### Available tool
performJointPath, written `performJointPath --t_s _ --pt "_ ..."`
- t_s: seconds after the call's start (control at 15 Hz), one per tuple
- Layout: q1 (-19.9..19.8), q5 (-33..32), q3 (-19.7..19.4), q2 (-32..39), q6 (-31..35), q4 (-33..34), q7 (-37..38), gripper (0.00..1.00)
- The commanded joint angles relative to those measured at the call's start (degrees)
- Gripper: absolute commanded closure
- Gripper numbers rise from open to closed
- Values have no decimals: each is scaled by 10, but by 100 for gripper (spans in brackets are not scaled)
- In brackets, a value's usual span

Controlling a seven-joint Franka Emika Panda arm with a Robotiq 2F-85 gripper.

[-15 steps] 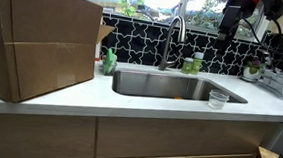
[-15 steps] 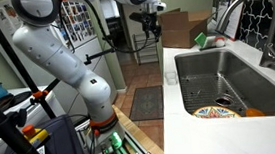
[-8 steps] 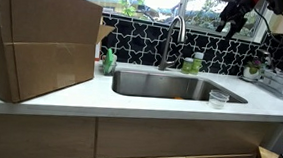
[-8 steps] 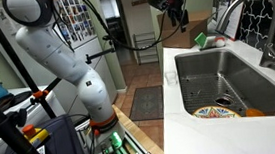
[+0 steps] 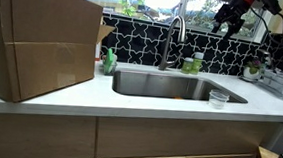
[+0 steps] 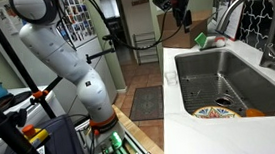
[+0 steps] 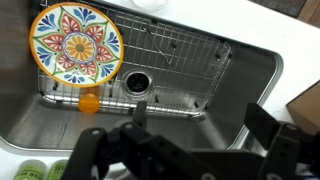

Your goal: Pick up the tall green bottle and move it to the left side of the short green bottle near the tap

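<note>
Hand [image 5: 224,23], released and empty, hovers high over the far right of the sink [image 5: 141,85]. The tall green bottle [image 5: 195,62] stands upright on the surface [image 5: 80,98] behind the sink, just right of the tap [image 5: 166,46], below the hand and to its left.

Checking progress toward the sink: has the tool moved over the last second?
Yes. In an exterior view the tool has shifted sideways toward the faucet, narrowing the gap to its spout.

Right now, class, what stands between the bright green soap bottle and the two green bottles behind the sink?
The tap stands there, shown in an exterior view.
</note>
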Motion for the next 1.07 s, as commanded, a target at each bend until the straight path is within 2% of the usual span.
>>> performJointPath --t_s 0.0,0.2,0.4,0.47,0.6,1.0 --pt "-33 7 -45 106 -7 92 30 0" --pt "-61 -16 -69 175 69 137 55 0" --pt "-74 -16 -84 231 189 167 60 0" --pt "-69 -7 -80 194 153 136 40 0" --pt "-71 -7 -81 212 165 145 40 0" --pt "-69 -7 -79 202 163 145 40 0"
